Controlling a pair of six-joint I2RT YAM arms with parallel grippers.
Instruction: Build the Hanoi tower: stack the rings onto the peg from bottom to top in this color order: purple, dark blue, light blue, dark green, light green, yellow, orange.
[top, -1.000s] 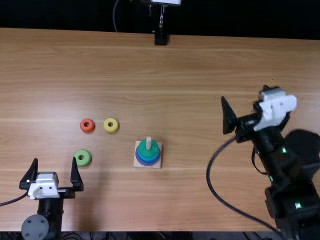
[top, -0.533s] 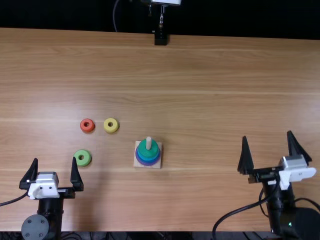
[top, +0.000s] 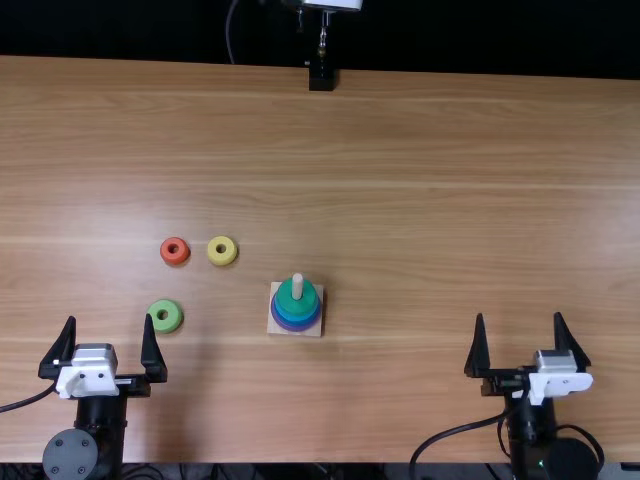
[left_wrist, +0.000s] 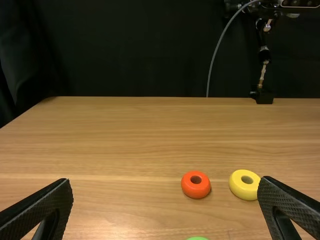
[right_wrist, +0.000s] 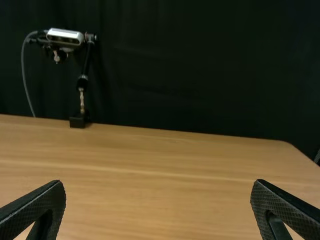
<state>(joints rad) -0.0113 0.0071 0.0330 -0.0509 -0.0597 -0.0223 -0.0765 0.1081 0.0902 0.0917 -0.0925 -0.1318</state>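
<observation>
Hanoi tower (top: 296, 318): upright on bench (top: 400, 150); dark green ring (top: 296, 305) uppermost on peg (top: 297, 285).
Left claw (top: 110, 319): spread, empty.
Right claw (top: 519, 316): spread, empty.
Light green ring (top: 173, 324): near left claw; evidently next. Pinch squarely, lift level, centre over peg, lower straight, release once seated.

No readable text, labels or numbers on anything.
</observation>
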